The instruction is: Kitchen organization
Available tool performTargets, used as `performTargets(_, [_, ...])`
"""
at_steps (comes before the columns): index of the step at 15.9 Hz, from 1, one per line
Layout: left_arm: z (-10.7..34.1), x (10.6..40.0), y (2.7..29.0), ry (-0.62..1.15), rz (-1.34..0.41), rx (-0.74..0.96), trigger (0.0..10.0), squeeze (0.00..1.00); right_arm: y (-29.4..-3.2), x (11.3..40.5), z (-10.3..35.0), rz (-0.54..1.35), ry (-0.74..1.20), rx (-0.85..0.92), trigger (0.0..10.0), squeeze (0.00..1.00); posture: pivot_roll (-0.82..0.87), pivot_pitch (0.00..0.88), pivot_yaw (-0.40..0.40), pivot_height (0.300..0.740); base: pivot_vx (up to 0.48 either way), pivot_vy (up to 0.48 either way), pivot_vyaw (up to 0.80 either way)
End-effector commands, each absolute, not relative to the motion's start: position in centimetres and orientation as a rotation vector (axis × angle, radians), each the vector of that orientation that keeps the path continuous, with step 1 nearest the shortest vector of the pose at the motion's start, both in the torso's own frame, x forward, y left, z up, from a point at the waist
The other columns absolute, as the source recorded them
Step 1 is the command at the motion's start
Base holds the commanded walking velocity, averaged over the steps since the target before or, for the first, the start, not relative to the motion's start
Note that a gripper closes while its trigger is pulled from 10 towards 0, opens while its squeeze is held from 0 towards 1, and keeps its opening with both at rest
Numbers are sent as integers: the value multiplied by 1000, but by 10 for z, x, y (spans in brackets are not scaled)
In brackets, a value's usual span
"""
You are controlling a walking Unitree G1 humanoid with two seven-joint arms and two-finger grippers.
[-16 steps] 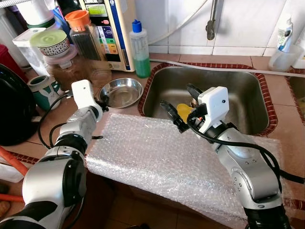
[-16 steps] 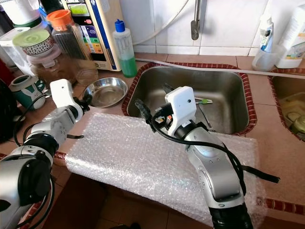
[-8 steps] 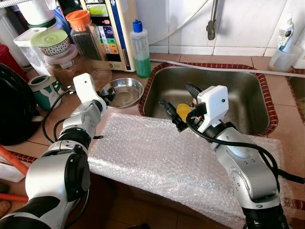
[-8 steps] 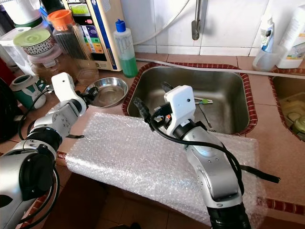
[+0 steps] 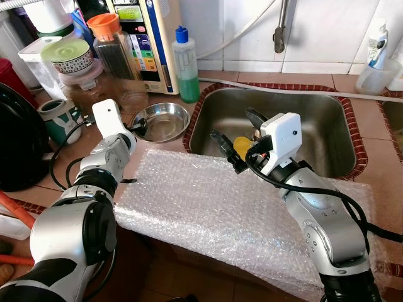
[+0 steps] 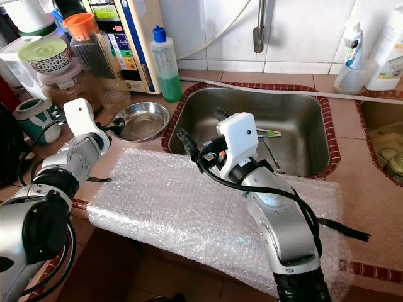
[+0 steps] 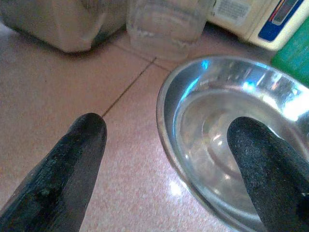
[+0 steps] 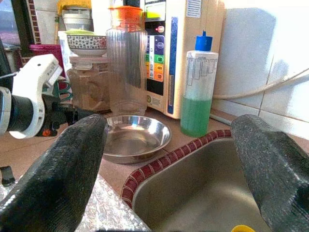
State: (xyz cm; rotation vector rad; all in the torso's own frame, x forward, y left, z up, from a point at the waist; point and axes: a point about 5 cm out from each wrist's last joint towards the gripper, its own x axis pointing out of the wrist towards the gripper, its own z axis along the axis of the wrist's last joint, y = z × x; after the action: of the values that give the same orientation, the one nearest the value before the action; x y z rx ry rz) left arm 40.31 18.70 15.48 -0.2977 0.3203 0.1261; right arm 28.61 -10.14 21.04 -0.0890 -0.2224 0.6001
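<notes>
Steel bowl (image 7: 231, 140) rim now between wide left pincer (image 7: 169, 159) fingers, arm has closed in | grasp imminent | right pincer (image 5: 234, 139) wide over sink (image 5: 315, 126)

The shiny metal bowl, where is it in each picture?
Left eye view: the bowl sits on the counter just left of the sink.
Right eye view: the bowl is again left of the sink.
Left wrist view: the bowl's rim lies between the left gripper's two fingers.
Right wrist view: the bowl sits beyond the open right gripper.
Shared landmark: the green soap bottle behind the bowl.
</notes>
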Motion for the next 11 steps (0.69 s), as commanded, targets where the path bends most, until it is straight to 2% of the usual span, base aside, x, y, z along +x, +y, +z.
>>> performTargets(1, [141, 398, 188, 388, 116, -266, 10000, 0, -100, 287, 214, 600, -242, -89, 10000, 620, -73, 80, 169, 740, 0, 0, 0])
performTargets(8, [125, 392, 180, 449, 75, -274, 10000, 0, -100, 285, 212, 600, -235, -93, 10000, 616, -74, 80, 173, 740, 0, 0, 0])
performTargets(9, [124, 391, 180, 452, 76, -272, 9137, 0, -100, 286, 212, 600, -234, -94, 10000, 616, -74, 80, 173, 740, 0, 0, 0])
performTargets(10, [123, 391, 181, 449, 81, -274, 0, 0, -101, 286, 211, 600, -232, -96, 10000, 620, -74, 79, 171, 740, 0, 0, 0])
performTargets(11, [123, 391, 182, 447, 85, -277, 0, 0, -101, 286, 211, 600, -232, -98, 10000, 616, -73, 79, 170, 740, 0, 0, 0])
